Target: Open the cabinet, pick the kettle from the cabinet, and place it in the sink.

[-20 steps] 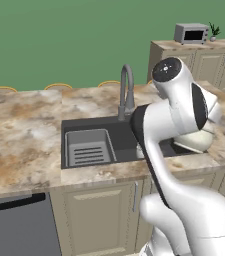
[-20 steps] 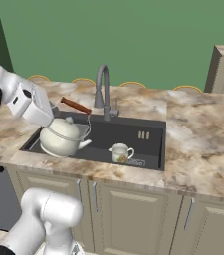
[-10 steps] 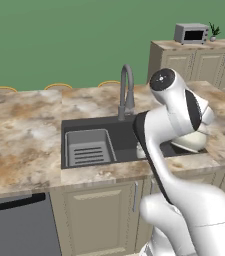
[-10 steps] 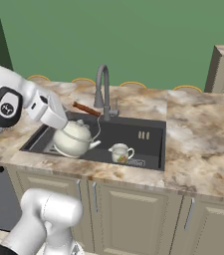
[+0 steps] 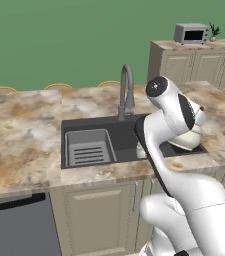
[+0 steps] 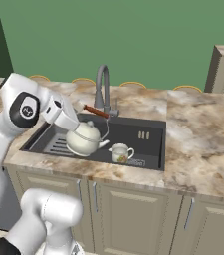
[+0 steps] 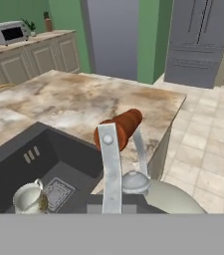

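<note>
Marbled counter wrapped the dark sink on all sides, broad bare stone to the right. Gripper was clenched on the kettle by the metal strap of its handle, kettle hanging tilted in front of the basin. Tap stood behind the basin. Small patterned cup sat in the basin beside the kettle's spout, near the front rim. Right part of the basin lay open. Microwave rested on far cabinets.
</note>
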Robot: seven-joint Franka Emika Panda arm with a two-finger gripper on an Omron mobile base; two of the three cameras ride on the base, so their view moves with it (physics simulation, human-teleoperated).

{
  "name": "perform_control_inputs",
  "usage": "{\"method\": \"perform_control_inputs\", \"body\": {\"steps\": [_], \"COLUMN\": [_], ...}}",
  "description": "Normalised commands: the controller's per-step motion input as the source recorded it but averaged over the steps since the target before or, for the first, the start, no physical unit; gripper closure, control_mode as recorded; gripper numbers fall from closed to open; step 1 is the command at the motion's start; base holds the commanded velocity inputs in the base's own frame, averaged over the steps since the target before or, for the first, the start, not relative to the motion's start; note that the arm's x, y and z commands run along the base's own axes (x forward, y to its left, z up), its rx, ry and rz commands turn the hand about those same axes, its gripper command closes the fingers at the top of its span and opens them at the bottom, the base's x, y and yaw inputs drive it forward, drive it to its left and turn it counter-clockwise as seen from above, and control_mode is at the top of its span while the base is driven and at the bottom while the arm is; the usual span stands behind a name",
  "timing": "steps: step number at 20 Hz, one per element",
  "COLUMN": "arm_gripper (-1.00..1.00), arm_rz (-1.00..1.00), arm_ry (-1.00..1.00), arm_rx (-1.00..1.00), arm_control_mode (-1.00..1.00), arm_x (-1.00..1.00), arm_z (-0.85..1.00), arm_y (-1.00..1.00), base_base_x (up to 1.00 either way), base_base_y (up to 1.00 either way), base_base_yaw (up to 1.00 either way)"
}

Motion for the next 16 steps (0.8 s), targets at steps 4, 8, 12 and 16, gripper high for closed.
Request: {"method": "perform_control_inputs", "body": {"steps": [4,8,12,16], "arm_gripper": [1.00,1.00,1.00,1.00], "arm_rz": [-0.07,-0.03,0.00,0.00], "arm_ry": [0.00,0.00,0.01,0.04], "arm_rx": [0.00,0.00,0.00,0.00], "arm_control_mode": [-1.00,-1.00,-1.00,-1.00], "arm_x": [0.44,0.45,0.35,0.28], "arm_z": [-0.23,-0.20,-0.20,-0.27], "arm_y": [-0.21,-0.26,-0.27,-0.15], "base_base_x": [0.00,0.00,0.00,0.00], "base_base_y": [0.00,0.00,0.00,0.00], "base_base_yaw": [0.00,0.00,0.00,0.00]}}
